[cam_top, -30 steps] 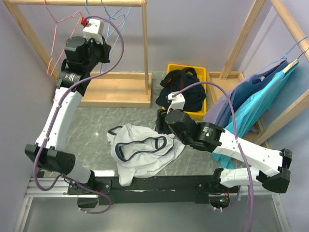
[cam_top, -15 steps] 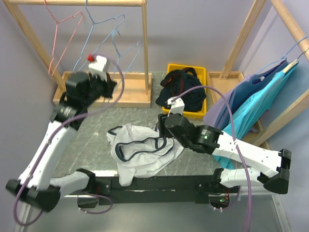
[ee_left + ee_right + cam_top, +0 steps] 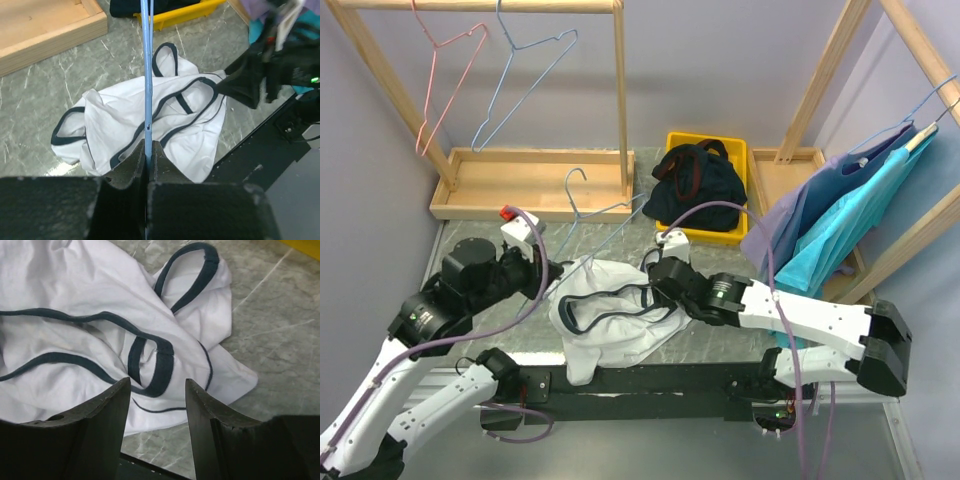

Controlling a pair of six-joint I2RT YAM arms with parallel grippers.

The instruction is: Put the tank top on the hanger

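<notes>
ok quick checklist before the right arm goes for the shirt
1. Hanger gripped by the left gripper: ok, fingers shut on the wire.
2. Right gripper open: ok, clear gap between its fingers.
3. Right gripper over the tank top: ok, a navy-trimmed strap lies under the gap.
4. Tank top spread flat: not ok, it lies crumpled on the table.
5. Hanger clear of the rack: ok.
6. Which opening the strap belongs to: cannot tell.

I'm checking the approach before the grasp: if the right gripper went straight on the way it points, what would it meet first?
Most likely the tank top: the right gripper, jaws open, points down at its navy-trimmed strap loop. How near it hangs is unclear.
</notes>
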